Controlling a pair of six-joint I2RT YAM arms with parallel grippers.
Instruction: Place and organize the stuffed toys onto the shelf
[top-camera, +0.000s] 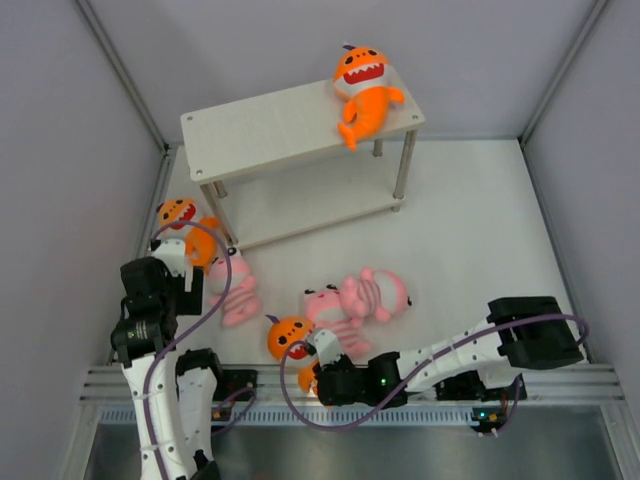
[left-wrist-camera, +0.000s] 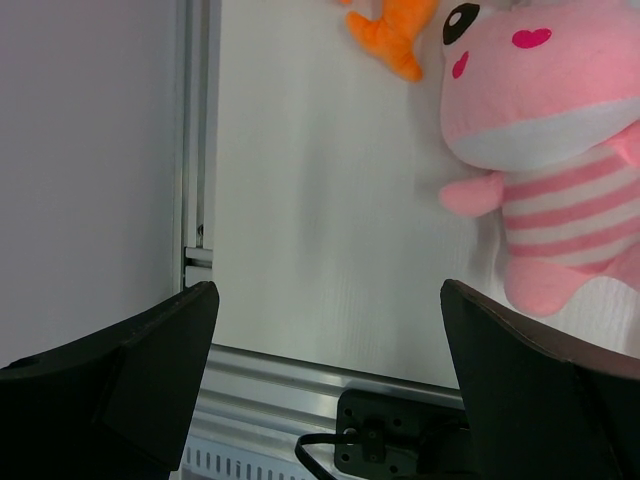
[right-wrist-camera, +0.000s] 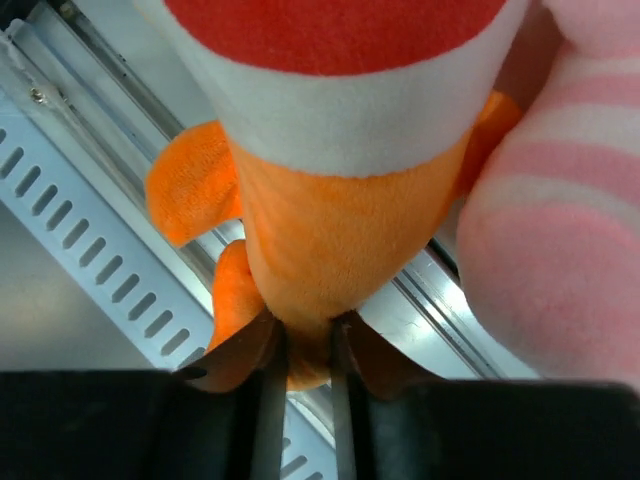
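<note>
The small orange plush shark with the white belly and red mouth (right-wrist-camera: 340, 240) lies at the near edge of the white desk (top-camera: 470, 220), right against the aluminium rail (right-wrist-camera: 80, 190). The right claw (right-wrist-camera: 305, 345) is clenched on it, both fingers pinching the narrow tail end, and the fabric bunches between them. I'd say the toy is light, soft and squashy. It should not slip or break, but held by the tail it will probably dangle and swing. A pinch across the thicker body would likely carry it steadier.

A pink striped round-headed plush creature (top-camera: 330, 308) presses against the shark's side, and a second one (top-camera: 378, 295) lies just beyond, touching the first. Lifting the shark may drag the nearer one along.

Further left, a third pink striped creature (top-camera: 238, 292) lies on its back beside the left arm, and another orange shark (top-camera: 178, 218) sits just behind it, near the shelf's leg. The left claw (left-wrist-camera: 328, 300) hangs over bare desk beside that pink toy. Its fingers are spread wide and it grips nothing.

At the far side stands the pale wooden two-tier shelf (top-camera: 270, 130). One orange shark (top-camera: 365, 85) sprawls at the right end of its top board, with its tail hanging over the front edge. The rest of that board and the visible part of the lower one are bare, so five toys have yet to go up.
</note>
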